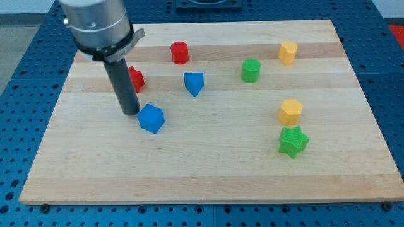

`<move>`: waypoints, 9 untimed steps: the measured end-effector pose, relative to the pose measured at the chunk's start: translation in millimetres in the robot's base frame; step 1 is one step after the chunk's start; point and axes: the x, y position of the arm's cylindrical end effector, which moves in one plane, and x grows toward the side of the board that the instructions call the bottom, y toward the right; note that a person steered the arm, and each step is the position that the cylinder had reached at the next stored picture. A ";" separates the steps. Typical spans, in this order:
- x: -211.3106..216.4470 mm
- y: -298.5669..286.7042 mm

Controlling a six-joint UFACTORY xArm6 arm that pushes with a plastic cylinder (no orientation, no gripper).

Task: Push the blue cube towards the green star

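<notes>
The blue cube (151,118) lies on the wooden board left of centre. The green star (293,141) lies far to the view's right, slightly lower. My tip (130,111) stands just left of the blue cube, at or very near its upper left edge. The rod rises from there to the arm's grey body at the view's top left.
A blue triangular block (194,83) lies above and right of the cube. A red block (136,79) sits partly behind the rod. A red cylinder (180,52), a green cylinder (250,70) and two yellow blocks (288,52) (290,111) lie further off; the lower yellow one sits just above the star.
</notes>
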 end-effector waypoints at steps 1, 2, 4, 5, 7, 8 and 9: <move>15.0 28.7; 22.9 45.9; 32.5 78.3; 32.4 89.2; 32.4 116.1; 37.7 126.4; 41.2 138.1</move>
